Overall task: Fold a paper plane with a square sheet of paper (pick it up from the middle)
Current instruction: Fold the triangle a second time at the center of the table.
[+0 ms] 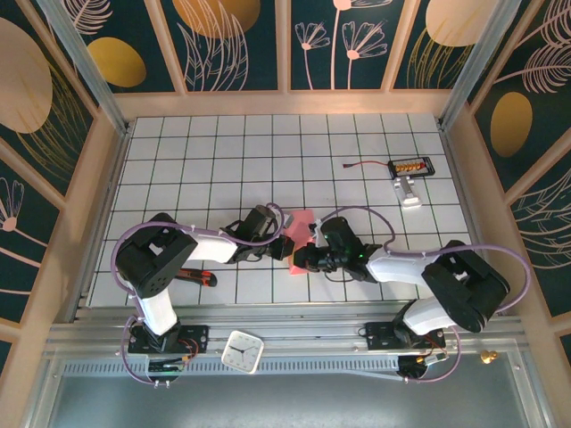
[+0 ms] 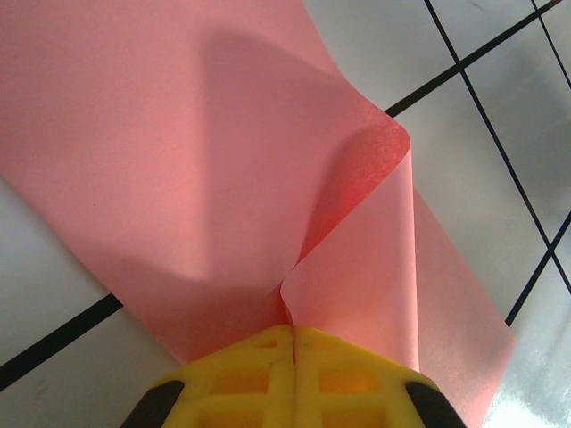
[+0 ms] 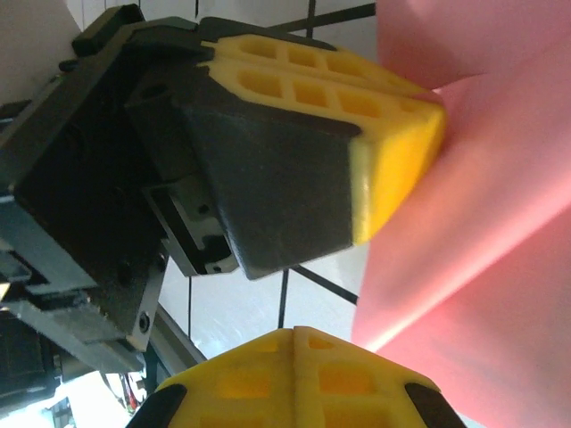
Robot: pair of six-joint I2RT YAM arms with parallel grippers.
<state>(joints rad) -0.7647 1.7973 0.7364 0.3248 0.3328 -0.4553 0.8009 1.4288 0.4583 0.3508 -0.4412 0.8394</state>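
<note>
We see the square sheet of paper (image 2: 178, 169) mid-tabletop (image 1: 223, 152), buckled up between the two arms. The left jaws are pinched shut on its edge (a curl rises just ahead of them). The right jaws are closed just beside the sheet, apparently catching none of it.

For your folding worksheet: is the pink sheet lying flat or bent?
Bent: the pink sheet curls up in a rounded loop where the left gripper pinches it.
</note>
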